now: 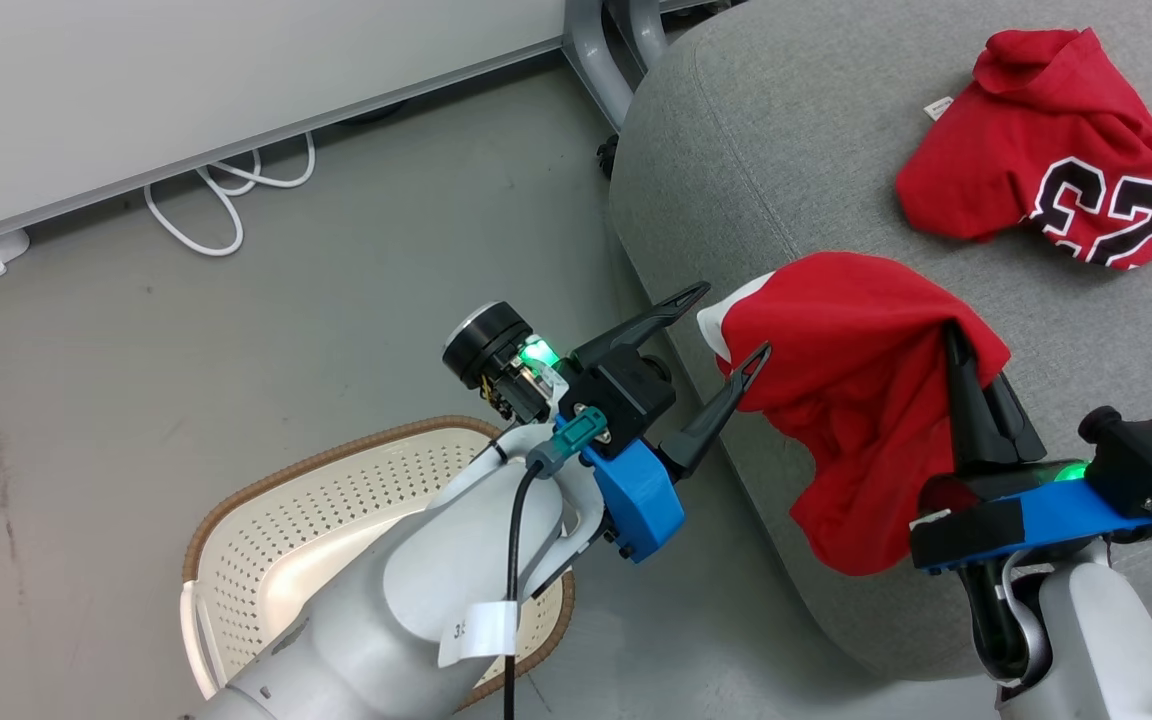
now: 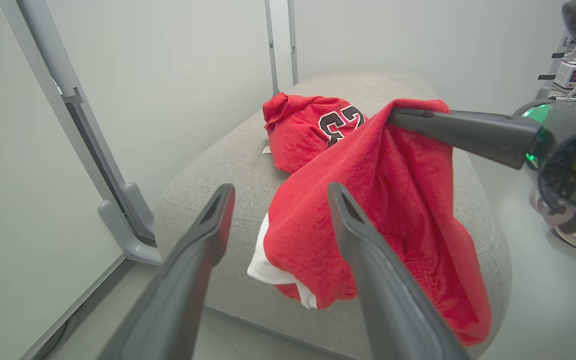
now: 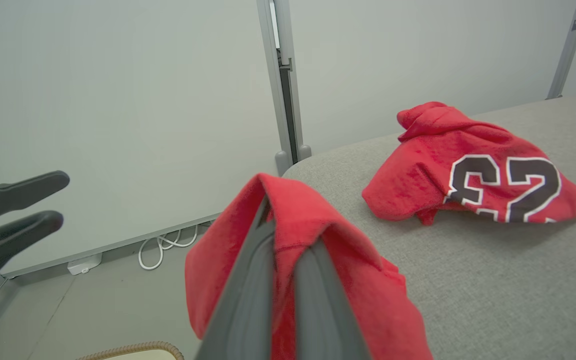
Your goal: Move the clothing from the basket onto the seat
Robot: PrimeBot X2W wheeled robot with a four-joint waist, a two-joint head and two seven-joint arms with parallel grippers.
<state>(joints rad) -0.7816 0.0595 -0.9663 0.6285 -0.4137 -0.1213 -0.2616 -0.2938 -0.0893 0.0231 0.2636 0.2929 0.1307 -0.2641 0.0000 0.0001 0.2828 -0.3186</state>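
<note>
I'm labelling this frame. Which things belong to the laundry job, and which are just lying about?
Job: plain red garment, gripped by the right end effector; number 23 garment; basket; seat.
Lying about: white cable; grey frame leg.

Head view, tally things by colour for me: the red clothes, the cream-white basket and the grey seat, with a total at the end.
Red garments: 2, the number 23 garment and the plain red garment
Cream-white basket: 1
Grey seat: 1
Total: 4
</note>
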